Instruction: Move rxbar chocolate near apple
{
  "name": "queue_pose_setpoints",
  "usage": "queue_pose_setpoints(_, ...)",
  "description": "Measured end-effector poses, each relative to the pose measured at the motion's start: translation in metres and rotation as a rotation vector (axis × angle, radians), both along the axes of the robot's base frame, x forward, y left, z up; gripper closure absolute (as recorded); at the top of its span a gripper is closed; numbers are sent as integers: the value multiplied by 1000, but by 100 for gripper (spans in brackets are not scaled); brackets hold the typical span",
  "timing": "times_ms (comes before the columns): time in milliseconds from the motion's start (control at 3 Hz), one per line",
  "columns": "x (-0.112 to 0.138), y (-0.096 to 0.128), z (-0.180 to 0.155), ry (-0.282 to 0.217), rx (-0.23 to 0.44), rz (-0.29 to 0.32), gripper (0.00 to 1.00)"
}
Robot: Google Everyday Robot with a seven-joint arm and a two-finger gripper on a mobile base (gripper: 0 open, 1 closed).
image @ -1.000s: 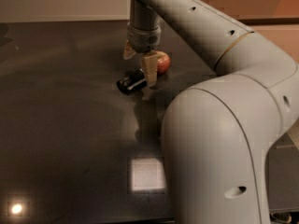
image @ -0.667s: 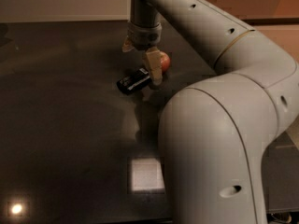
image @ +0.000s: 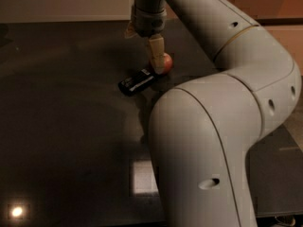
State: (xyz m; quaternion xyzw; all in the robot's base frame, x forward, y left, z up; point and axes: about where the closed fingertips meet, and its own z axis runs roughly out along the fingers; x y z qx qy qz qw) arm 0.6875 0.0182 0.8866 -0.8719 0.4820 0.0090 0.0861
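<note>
The rxbar chocolate point(image: 137, 82), a flat black bar with white lettering, lies on the dark table point(image: 61, 117), its right end close to the apple. The apple point(image: 166, 63) is small and red, just right of the bar, and partly hidden behind one gripper finger point(image: 156, 53). My gripper point(image: 142, 44) hangs just above and behind the bar and the apple. It is open and holds nothing.
My large white arm point(image: 213, 126) fills the right half of the view and hides the table there. A square light reflection point(image: 144, 176) and a small bright spot point(image: 16, 212) lie on the table's near part. The table's far edge point(image: 61, 20) meets a pale wall.
The gripper has lifted a little and drawn back from the bar. The bar and the apple stay in place on the table.
</note>
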Motion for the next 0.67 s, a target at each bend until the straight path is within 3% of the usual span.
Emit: queue_pose_setpoints(667, 17, 11, 0, -56, 36, -7, 0)
